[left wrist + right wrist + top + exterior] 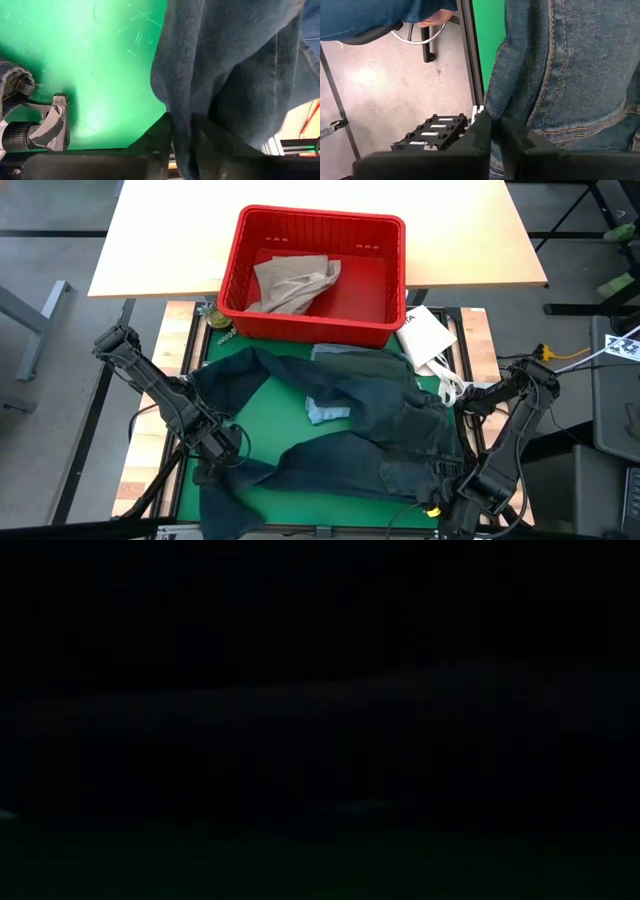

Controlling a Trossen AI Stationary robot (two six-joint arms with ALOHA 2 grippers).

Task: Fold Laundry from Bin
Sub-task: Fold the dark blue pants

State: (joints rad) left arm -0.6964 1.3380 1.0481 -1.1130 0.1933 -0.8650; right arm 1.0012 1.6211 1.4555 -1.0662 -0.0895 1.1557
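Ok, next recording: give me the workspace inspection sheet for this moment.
Surface: green mat, mostly covered.
Job's things: jeans spread on mat; tan garment in red bin at the far edge; light blue piece partly under jeans.
Clutter: white packet beside bin.
Grippers: left gripper and right gripper each pinch a jeans edge at the near side.
Cables: yellow cable right of the table.
Surroundings: light tabletop beyond; low view dark.

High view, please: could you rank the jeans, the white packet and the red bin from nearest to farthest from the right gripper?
1. Jeans: spread on the mat, reaching the right gripper.
2. White packet: right of the bin.
3. Red bin: far side, holding tan trousers.
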